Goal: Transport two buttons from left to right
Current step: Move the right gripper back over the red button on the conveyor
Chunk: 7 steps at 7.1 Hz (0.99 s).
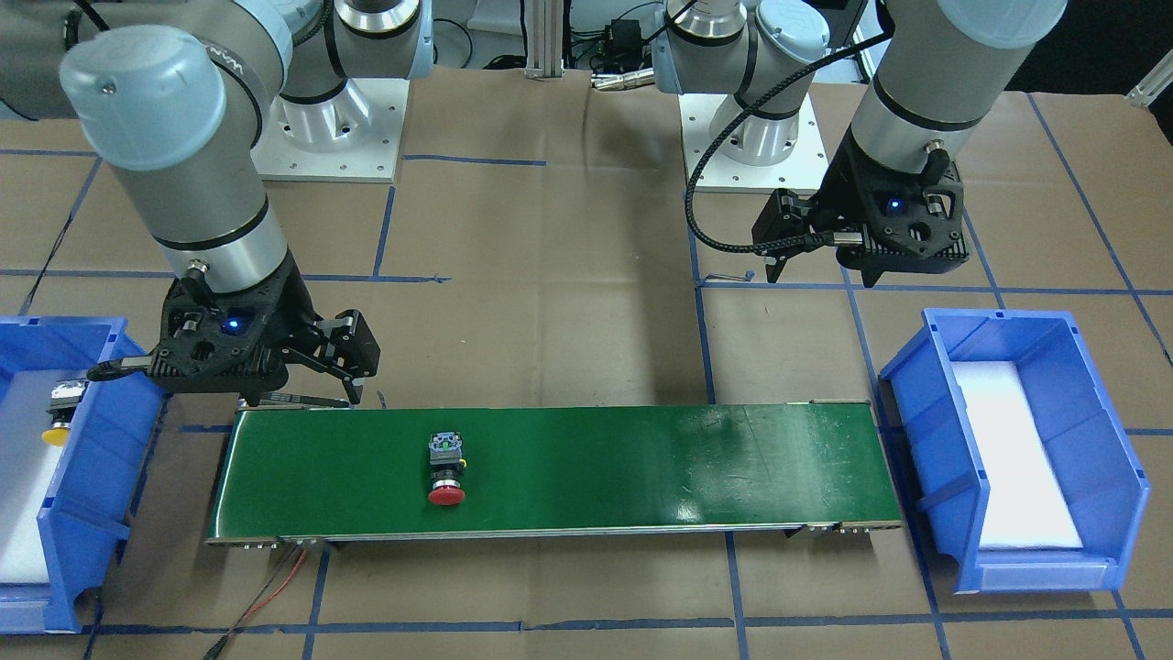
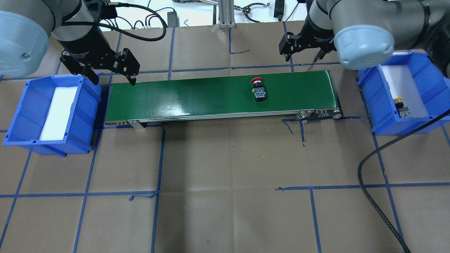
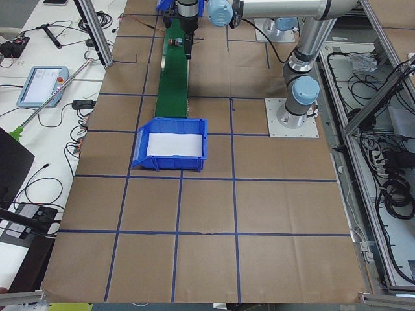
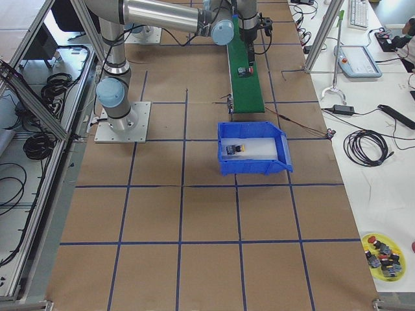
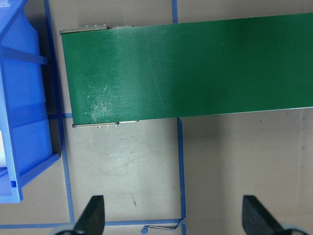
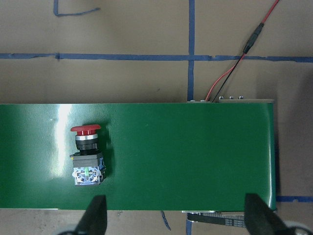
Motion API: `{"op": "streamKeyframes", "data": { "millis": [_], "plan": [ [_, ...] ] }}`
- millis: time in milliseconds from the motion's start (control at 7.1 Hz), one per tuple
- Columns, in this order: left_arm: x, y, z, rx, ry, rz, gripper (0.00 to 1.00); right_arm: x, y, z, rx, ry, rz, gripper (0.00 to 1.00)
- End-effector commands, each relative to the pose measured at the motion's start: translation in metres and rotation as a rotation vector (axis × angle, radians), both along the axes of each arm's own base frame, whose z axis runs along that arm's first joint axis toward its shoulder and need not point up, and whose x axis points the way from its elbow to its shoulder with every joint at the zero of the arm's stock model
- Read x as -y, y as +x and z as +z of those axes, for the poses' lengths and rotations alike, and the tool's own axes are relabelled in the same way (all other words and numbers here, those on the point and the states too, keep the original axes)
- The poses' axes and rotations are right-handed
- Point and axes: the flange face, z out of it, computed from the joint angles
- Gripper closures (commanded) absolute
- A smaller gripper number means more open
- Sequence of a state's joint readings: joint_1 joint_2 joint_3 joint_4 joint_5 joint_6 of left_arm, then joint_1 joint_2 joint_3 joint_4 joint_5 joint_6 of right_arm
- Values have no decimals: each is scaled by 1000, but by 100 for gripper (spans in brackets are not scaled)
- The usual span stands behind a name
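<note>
The red button [image 2: 258, 90] lies on its side on the green conveyor belt [image 2: 193, 96], toward the belt's right end; it also shows in the front view [image 1: 446, 468] and the right wrist view [image 6: 87, 157]. The yellow button [image 2: 401, 105] lies in the right blue bin [image 2: 368, 92], also seen in the front view [image 1: 60, 413]. My right gripper [image 2: 302, 52] is open and empty, above the belt's far edge and to the right of the red button. My left gripper [image 2: 112, 75] is open and empty, above the belt's left end.
The left blue bin [image 2: 21, 116] holds only a white foam pad. A red and black wire [image 6: 230, 73] runs from the belt's right end. A black cable [image 2: 372, 158] crosses the table at the right. Blue tape lines grid the brown tabletop.
</note>
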<state>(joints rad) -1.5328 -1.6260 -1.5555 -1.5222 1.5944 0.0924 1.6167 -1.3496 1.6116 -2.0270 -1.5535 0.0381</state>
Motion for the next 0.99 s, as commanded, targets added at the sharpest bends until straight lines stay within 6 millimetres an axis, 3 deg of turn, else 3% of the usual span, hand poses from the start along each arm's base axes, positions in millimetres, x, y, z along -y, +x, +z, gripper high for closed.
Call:
{"op": "streamKeyframes", "data": {
  "millis": [0, 423, 845],
  "plan": [
    [0, 0, 0, 1, 0, -1, 0, 1, 1, -30, 9, 45, -59, 1],
    [0, 0, -1, 1, 3, -1, 0, 8, 2, -63, 9, 98, -65, 1],
    [0, 0, -1, -1, 2, 1, 0, 32, 6, -98, 28, 84, -76, 1]
  ]
}}
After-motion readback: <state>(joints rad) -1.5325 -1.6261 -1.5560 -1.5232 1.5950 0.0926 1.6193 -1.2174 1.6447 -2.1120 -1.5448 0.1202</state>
